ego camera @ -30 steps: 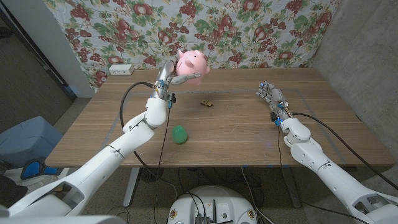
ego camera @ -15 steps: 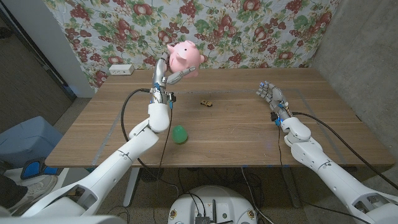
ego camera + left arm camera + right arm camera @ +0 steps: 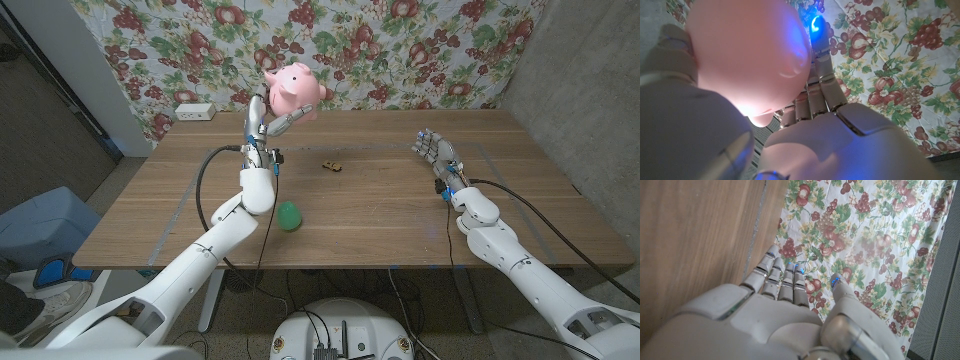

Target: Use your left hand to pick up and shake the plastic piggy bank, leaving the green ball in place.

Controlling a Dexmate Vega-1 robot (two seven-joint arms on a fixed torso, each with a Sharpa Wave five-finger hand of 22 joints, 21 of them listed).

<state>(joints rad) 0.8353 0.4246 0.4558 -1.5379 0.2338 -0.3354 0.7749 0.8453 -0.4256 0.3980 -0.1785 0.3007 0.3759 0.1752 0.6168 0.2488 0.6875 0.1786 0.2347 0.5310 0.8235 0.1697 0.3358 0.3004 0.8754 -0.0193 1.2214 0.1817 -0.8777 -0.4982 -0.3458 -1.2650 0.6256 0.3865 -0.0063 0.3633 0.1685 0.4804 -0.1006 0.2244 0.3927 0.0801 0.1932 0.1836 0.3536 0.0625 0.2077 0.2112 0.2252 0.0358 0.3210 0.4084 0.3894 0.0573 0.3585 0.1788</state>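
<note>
Two arms are reaching over the wooden table (image 3: 400, 190) from the near edge. The left hand (image 3: 268, 122) is gripping the pink plastic piggy bank (image 3: 292, 88) and holding it raised high above the table's far left part, in front of the floral cloth (image 3: 450, 50) that is hanging behind. In the left wrist view the piggy bank (image 3: 745, 55) is sitting against the hand's fingers (image 3: 821, 75), close to the lens and glowing pink; how the thumb is wrapping it is hard to tell there. The green ball (image 3: 289, 215) is lying on the table near the front edge, just beside the left forearm and well below the bank. A small yellow object (image 3: 333, 165) is lying on the table towards the middle, apart from the ball. The right hand (image 3: 433, 150) is hovering over the table's right part, holding nothing, its fingers (image 3: 782, 277) stretched out and lying close side by side. A white box (image 3: 195, 111) is sitting at the far left corner.
</note>
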